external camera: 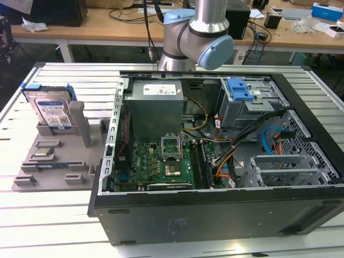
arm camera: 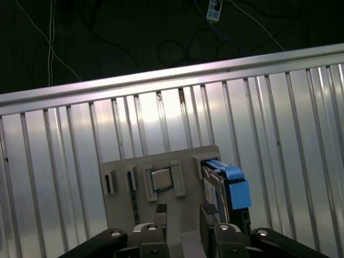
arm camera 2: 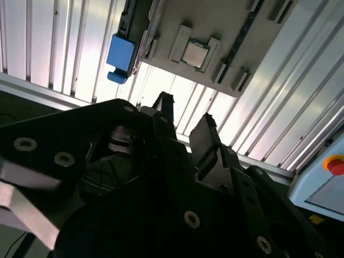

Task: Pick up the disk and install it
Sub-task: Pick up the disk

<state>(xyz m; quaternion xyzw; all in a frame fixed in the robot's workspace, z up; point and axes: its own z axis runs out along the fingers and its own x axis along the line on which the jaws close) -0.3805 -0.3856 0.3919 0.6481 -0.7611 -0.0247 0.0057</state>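
The disk (external camera: 51, 110) stands on edge in a slot of the grey holder tray (external camera: 48, 161), at the exterior view's left beside the open computer case (external camera: 215, 209). It is silver with a white-and-blue label and a blue rail frame. In the first wrist view my gripper (arm camera: 184, 212) is open with nothing between its fingers. It hovers well above the tray (arm camera: 123, 166), with the disk (arm camera: 228, 188) off to one side of its fingers. The second wrist view shows the gripper (arm camera 2: 183, 113) open too, and the disk's blue rail (arm camera 2: 121, 54) beyond it.
A processor chip (arm camera: 161, 179) sits in a pocket of the tray. Inside the case are a grey power supply box (external camera: 156, 105), a motherboard (external camera: 161, 164), loose cables and a drive cage with a blue latch (external camera: 239, 88). The ribbed metal table (external camera: 48, 215) ends at a rail (arm camera: 161, 80).
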